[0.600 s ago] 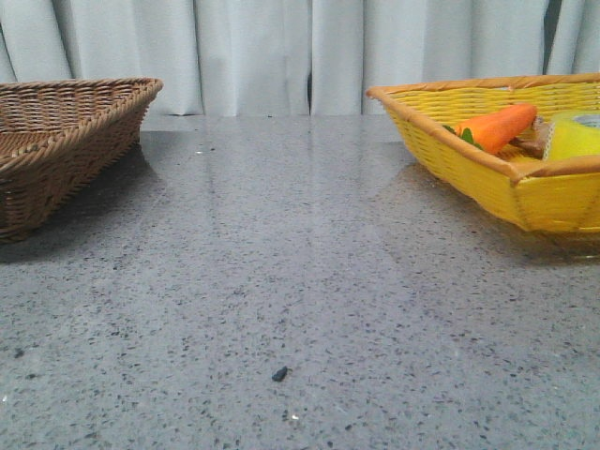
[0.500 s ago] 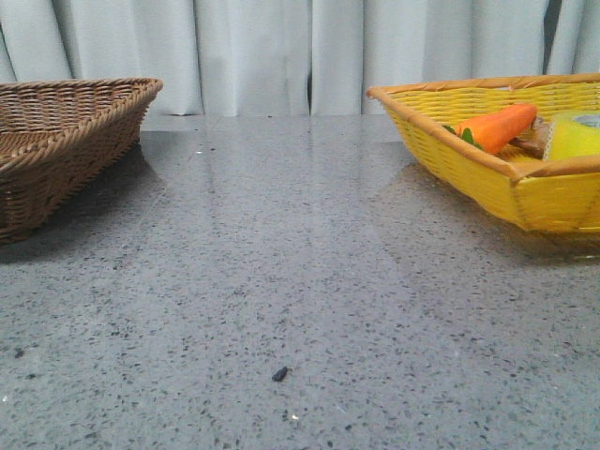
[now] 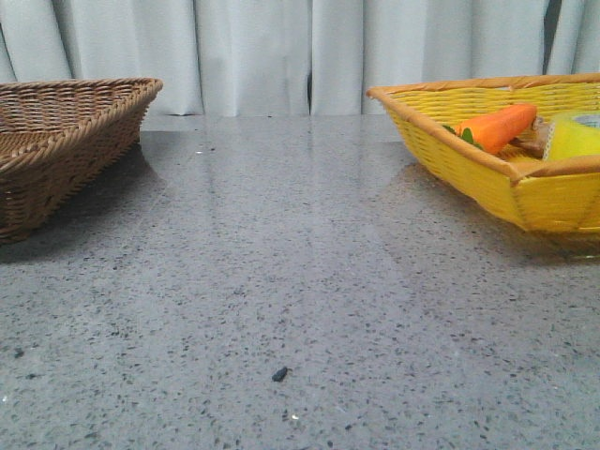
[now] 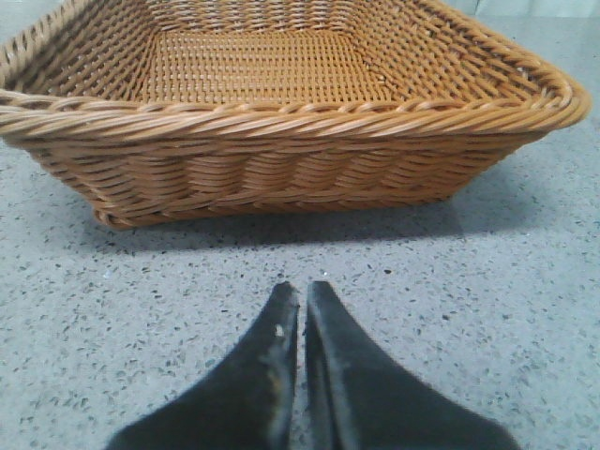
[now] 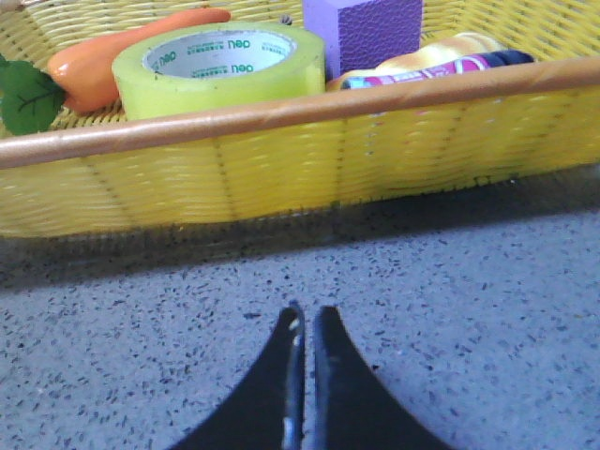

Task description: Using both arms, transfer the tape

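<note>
The yellow tape roll (image 5: 220,67), with a white core printed in green, lies flat in the yellow basket (image 5: 281,173) beside an orange carrot (image 5: 112,54). In the front view the tape (image 3: 574,136) shows at the right edge inside that basket (image 3: 469,155). My right gripper (image 5: 306,314) is shut and empty, low over the table just outside the basket's near wall. My left gripper (image 4: 302,291) is shut and empty, low over the table in front of the brown wicker basket (image 4: 281,150). Neither gripper shows in the front view.
The brown basket (image 3: 66,141) stands at the table's left and holds nothing visible. The yellow basket also holds a purple block (image 5: 364,30) and a colourful packet (image 5: 441,61). A small dark speck (image 3: 279,374) lies on the grey speckled table. White curtains hang behind.
</note>
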